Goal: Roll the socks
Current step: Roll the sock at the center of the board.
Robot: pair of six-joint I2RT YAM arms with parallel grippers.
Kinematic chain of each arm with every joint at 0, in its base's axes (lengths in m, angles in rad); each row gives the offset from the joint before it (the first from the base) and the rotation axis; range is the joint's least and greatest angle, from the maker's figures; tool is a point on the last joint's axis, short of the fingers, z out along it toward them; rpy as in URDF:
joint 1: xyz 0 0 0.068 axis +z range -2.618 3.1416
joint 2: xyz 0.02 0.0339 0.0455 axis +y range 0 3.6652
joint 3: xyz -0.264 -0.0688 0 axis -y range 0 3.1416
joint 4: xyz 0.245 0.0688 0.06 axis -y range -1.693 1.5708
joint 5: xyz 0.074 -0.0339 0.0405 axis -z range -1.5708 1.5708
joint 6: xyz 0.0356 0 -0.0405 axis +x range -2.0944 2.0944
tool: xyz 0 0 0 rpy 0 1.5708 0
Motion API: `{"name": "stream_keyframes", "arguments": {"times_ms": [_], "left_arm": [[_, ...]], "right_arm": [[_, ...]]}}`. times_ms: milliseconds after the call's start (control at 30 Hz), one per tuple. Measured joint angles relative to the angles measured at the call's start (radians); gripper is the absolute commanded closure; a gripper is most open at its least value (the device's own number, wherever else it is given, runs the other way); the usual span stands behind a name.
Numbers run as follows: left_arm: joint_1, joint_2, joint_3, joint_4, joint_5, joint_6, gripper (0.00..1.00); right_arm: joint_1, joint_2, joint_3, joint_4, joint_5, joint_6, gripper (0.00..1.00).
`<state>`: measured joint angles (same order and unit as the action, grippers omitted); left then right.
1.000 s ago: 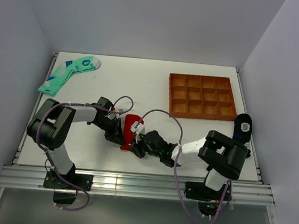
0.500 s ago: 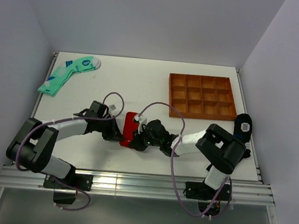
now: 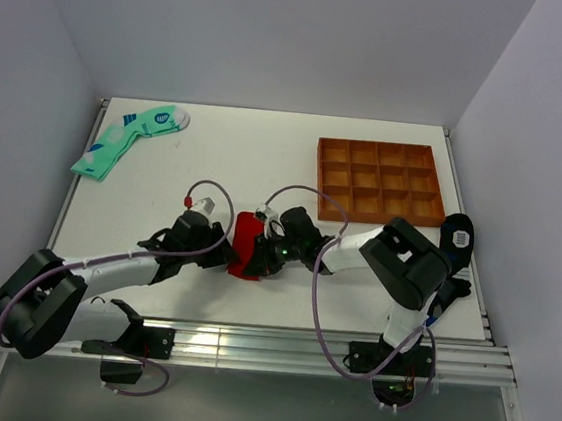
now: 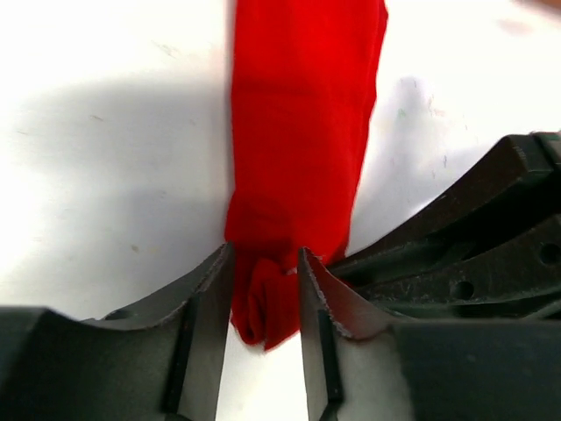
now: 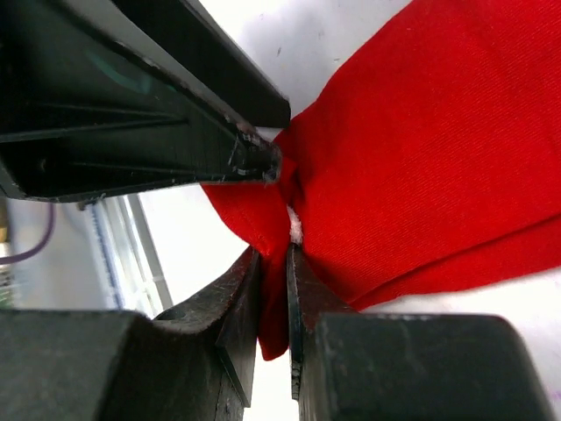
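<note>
The red socks (image 3: 248, 244) lie as a short folded band on the white table near its front middle. My left gripper (image 3: 226, 253) comes from the left and is opening around the near end of the socks (image 4: 289, 158), where the fabric bunches between its fingers (image 4: 210, 289). My right gripper (image 3: 264, 255) comes from the right and is shut on an edge of the same socks (image 5: 438, 158), with a small white mark beside its fingertips (image 5: 302, 281). The left gripper's black fingers cross the top of the right wrist view.
A brown compartment tray (image 3: 379, 182) stands at the back right. A mint-green sock (image 3: 128, 136) lies at the back left. A black patterned sock (image 3: 456, 239) lies at the right edge.
The left arm has lowered and stretched flat along the table. The left gripper has shifted slightly toward the back with the socks, which now look more bunched up.
</note>
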<state>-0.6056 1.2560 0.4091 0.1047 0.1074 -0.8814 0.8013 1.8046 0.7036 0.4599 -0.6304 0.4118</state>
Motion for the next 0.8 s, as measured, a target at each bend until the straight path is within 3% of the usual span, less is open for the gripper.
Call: {"name": "stream_keyframes", "arguments": {"times_ms": [267,500,800], "left_arm": [[-0.037,-0.161,-0.138,0.138,-0.173,0.004,0.55],[-0.071,-0.264,-0.288,0.304,-0.231,0.016,0.54],[-0.248,-0.348,-0.36,0.478,-0.339,0.1,0.55]], "right_arm": [[-0.037,0.044,0.099,-0.164,-0.08,0.034,0.83],[-0.113,0.049,0.161,-0.386,-0.148,0.015,0.83],[-0.141,0.113,0.3,-0.655,-0.191,-0.082,0.83]]}}
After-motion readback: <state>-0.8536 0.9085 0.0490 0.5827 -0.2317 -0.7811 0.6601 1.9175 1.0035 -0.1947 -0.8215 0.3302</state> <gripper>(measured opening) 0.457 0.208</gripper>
